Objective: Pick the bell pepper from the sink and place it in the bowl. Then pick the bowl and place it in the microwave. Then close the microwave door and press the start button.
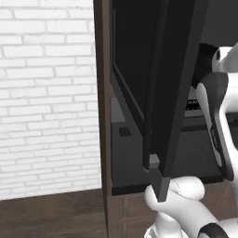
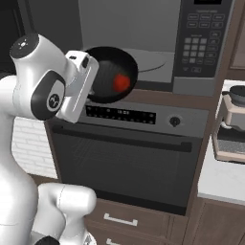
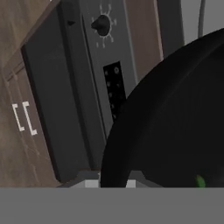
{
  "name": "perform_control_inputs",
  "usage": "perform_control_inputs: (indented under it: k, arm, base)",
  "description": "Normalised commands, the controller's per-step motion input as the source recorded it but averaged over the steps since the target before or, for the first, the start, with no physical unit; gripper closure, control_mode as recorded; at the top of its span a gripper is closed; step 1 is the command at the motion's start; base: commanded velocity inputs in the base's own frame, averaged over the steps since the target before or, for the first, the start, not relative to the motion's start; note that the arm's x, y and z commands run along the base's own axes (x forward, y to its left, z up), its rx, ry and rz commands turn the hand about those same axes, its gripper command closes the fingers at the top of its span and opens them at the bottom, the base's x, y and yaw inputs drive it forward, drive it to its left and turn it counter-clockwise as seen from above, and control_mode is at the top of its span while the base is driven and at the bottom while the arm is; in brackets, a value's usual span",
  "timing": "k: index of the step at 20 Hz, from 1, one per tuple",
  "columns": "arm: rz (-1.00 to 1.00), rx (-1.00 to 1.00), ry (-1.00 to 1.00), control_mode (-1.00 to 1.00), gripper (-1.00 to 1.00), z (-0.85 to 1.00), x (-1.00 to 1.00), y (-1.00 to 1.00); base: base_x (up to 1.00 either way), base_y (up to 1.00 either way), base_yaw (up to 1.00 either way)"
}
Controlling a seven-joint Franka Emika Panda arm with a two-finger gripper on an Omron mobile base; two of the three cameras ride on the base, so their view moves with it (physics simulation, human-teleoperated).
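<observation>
The black bowl (image 2: 107, 72) hangs tilted in front of the microwave's (image 2: 143, 28) open cavity, just above the oven's top edge. The red bell pepper (image 2: 121, 83) lies inside it. My gripper (image 2: 92, 79) is shut on the bowl's left rim, its fingers hidden behind the white hand. In the hand view the bowl (image 3: 175, 118) looms black at the right, with the bell pepper's green stem (image 3: 200, 180) at the bottom. The microwave door (image 1: 174, 83) stands swung open to the left, edge-on in the left base view. The keypad (image 2: 201, 43) is right of the cavity. The sink is out of view.
An oven (image 2: 124, 158) with a knob (image 2: 175, 121) and display strip sits right under the microwave. Wooden drawers (image 2: 119, 220) lie below it. A counter at the right carries an appliance (image 2: 232, 124). A white brick wall (image 1: 46, 93) is left of the cabinet.
</observation>
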Motion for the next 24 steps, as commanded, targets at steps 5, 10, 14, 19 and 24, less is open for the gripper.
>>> perform_control_inputs:
  k: [5, 10, 14, 19, 24]
  arm:
    - [0.05, 0.0, -0.11, -1.0, 1.0, 0.17, 0.45, 0.0]
    - [0.09, 0.0, -0.02, -1.0, 1.0, 0.23, 0.52, 0.0]
    - [0.12, 0.0, 0.0, -1.0, 1.0, 0.23, 0.54, 0.0]
    - [0.03, 0.0, 0.0, -1.0, 1.0, 0.19, 0.35, 0.0]
    - [0.03, -0.01, 0.02, -1.0, 1.0, 0.0, 0.39, 0.0]
  base:
    - [0.0, 0.0, 0.0]
    - [0.0, 0.0, 0.0]
    - [0.0, 0.0, 0.0]
    - [0.0, 0.0, 0.0]
    - [0.0, 0.0, 0.0]
